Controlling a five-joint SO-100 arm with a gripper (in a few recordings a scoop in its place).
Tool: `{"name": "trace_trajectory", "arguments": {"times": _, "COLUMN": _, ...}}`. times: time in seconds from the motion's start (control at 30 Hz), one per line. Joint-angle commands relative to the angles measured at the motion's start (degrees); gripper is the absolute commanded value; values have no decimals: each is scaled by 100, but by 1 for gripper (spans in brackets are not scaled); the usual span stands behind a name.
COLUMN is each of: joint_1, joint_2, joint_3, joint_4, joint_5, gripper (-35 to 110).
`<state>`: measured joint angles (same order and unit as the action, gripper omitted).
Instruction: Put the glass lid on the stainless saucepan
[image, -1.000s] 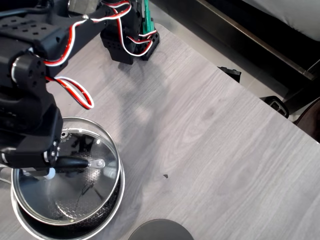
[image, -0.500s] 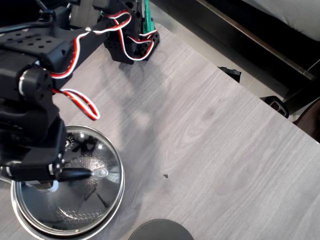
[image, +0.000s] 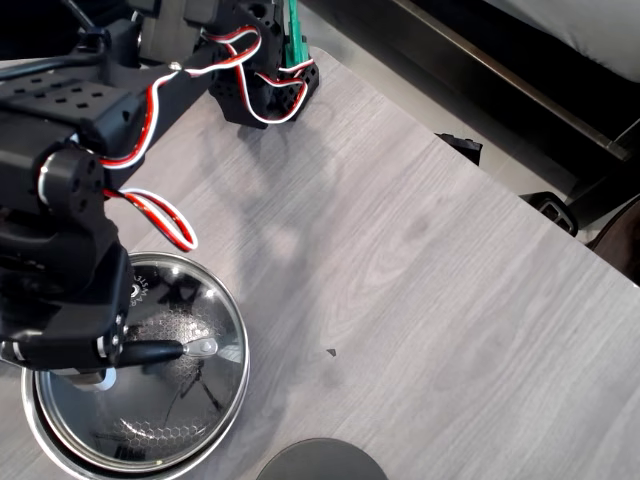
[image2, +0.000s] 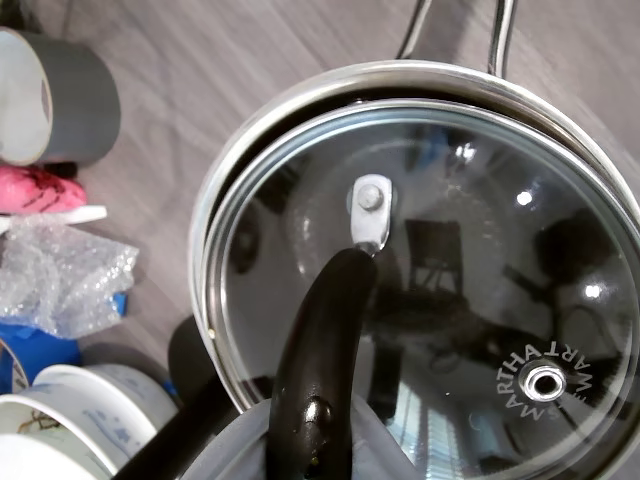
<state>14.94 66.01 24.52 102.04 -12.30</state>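
Note:
The glass lid (image: 175, 385) lies over the stainless saucepan (image: 52, 450) at the table's lower left in the overhead view, its steel rim just inside the pan's rim. My gripper (image: 100, 358) is shut on the lid's black bar handle (image: 150, 350). In the wrist view the handle (image2: 325, 330) runs up from my gripper (image2: 310, 445) across the glass lid (image2: 480, 300). The saucepan's rim (image2: 245, 145) rings the lid, a little wider on the left. The pan's steel side handle (image2: 455, 25) points to the top edge. I cannot tell if the lid rests fully on the pan.
A dark grey disc (image: 320, 462) lies at the bottom edge right of the pan. The arm's base (image: 260, 85) stands at the top. Left of the pan are a grey roll (image2: 60, 95), a pink object (image2: 40, 190), bubble wrap (image2: 60, 280) and white bowls (image2: 60, 430).
The lid, held by my gripper, has moved slightly toward the bottom of the overhead view from an offset spot above the pan to sit centred within the pan's rim.

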Motion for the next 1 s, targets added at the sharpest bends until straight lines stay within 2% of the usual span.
{"name": "trace_trajectory", "arguments": {"times": 0.0, "joint_1": 44, "joint_2": 114, "joint_3": -413, "joint_4": -62, "joint_5": -44, "gripper": 0}}
{"name": "trace_trajectory", "arguments": {"times": 0.97, "joint_1": 141, "joint_2": -97, "joint_3": -501, "joint_4": -97, "joint_5": -79, "gripper": 0}}
